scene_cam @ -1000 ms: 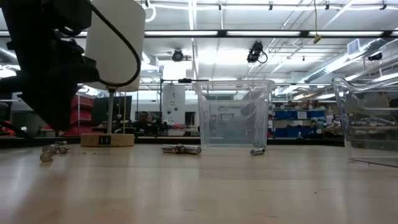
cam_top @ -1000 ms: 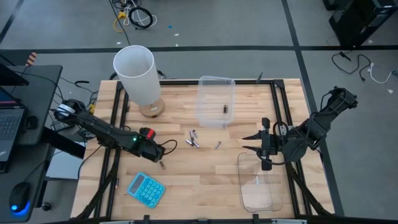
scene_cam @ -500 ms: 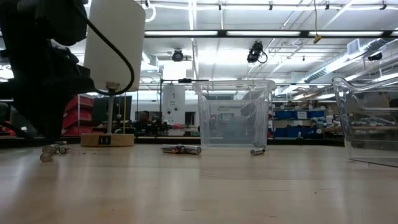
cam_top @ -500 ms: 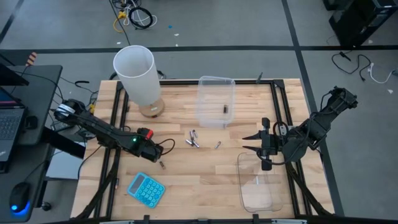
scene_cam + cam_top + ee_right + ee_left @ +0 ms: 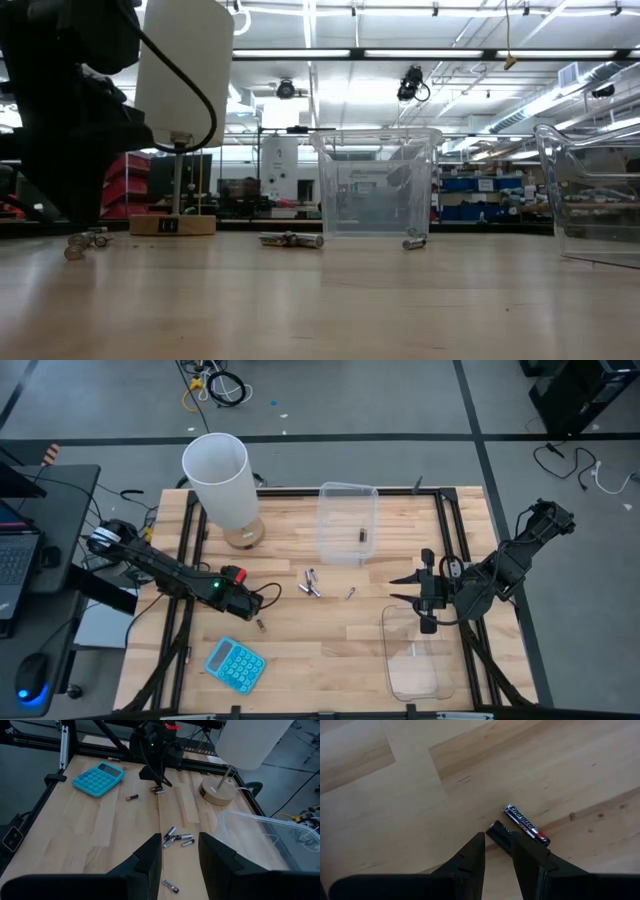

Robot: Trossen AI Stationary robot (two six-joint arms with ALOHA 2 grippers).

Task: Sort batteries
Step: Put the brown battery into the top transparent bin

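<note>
Progress: I am judging the sort as barely begun; one dark cell [image 5: 362, 535] is lying inside the far clear tub [image 5: 347, 495], and the near clear tub [image 5: 412, 660] by my right arm is holding perhaps one silvery cell, though I cannot tell for sure.
Left to do: a small cluster of batteries [image 5: 311, 582] is lying loose mid-table, a lone cell [image 5: 350, 593] just beside it toward the right, and two cells [image 5: 520, 827] at my left gripper.
Left gripper [image 5: 497, 851]: I am holding it low over the table beside the blue calculator [image 5: 235, 663], fingers [image 5: 470, 857] parted and straddling the end of one dark cell, not yet clamped on it.
Right gripper [image 5: 179, 857]: it is waiting above the near tub's edge, fingers apart, holding nothing.
Writing: the cell next to the straddled one is reading "Energizer" on its black and silver jacket; the other's label is hidden.
Other things: a white lamp [image 5: 222, 485] is standing at the far left of the table.
</note>
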